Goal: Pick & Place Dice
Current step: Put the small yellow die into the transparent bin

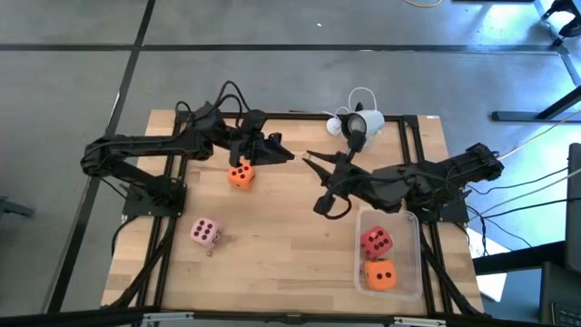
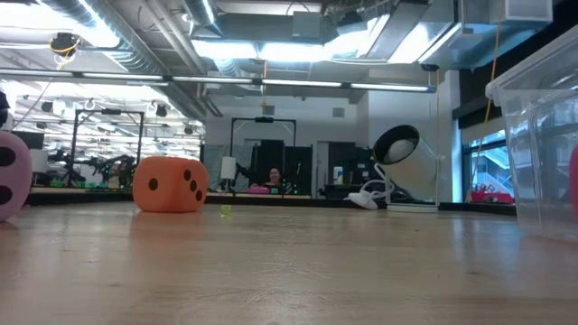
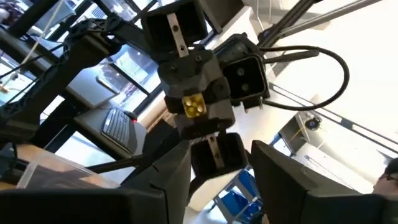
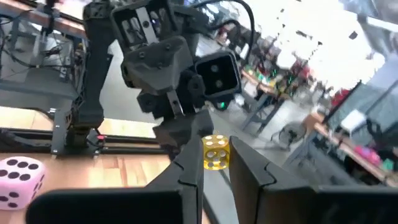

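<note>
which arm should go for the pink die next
Left. The pink die lies on the left arm's side, and the left end effector is open and empty; the right end effector is shut on a small yellow die.

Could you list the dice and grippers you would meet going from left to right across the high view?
Pale pink die → orange die on the table → left gripper → right gripper → red die and orange die, stacked in the same column inside the clear container.

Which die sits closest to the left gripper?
The small yellow die in the right gripper, just off the left gripper's fingertips.
</note>
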{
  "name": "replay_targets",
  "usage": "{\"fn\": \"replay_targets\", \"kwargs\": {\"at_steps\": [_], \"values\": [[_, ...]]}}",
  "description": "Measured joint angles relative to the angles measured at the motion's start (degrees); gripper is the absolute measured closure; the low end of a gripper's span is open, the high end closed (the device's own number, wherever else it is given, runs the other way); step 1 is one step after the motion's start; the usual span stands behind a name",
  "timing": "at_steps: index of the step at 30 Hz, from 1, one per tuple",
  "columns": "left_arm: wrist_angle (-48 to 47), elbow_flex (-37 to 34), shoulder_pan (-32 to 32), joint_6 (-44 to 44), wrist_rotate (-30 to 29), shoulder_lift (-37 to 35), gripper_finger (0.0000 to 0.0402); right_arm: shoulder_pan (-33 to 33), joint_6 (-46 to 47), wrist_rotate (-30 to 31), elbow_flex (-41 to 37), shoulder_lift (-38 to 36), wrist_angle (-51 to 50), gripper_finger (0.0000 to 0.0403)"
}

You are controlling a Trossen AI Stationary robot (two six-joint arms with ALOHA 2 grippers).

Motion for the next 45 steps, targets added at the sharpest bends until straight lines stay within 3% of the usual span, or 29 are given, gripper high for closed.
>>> {"fn": "replay_targets", "kwargs": {"at_steps": [4,9,15,20,28,37,45], "values": [[-0.29,0.00,1.77,0.98,3.33,-0.87,0.0248,1.15,10.56,1.02,3.79,-0.06,-10.13,0.0356],[-5.04,0.00,2.52,5.89,5.98,-3.46,0.0264,2.60,32.91,-0.97,9.39,-1.31,-31.97,0.0356],[-21.44,0.00,2.52,17.50,5.06,-8.47,0.0290,4.24,61.08,-10.03,12.66,-4.14,-55.28,0.0356],[-37.71,0.00,2.06,26.82,-1.84,-12.26,0.0309,7.19,81.87,-17.09,12.55,-4.48,-71.54,0.0356],[-55.20,0.00,0.20,30.67,-13.90,-16.52,0.0313,12.33,94.77,-24.49,5.45,-5.72,-71.41,0.0356],[-73.02,0.00,-0.03,30.70,-21.49,-17.53,0.0296,17.39,112.88,-36.73,-7.23,-5.73,-71.47,0.0356],[-76.82,0.00,-1.21,33.66,-25.16,-18.07,0.0285,20.80,126.20,-48.46,-18.49,-5.73,-67.54,0.0356]]}}
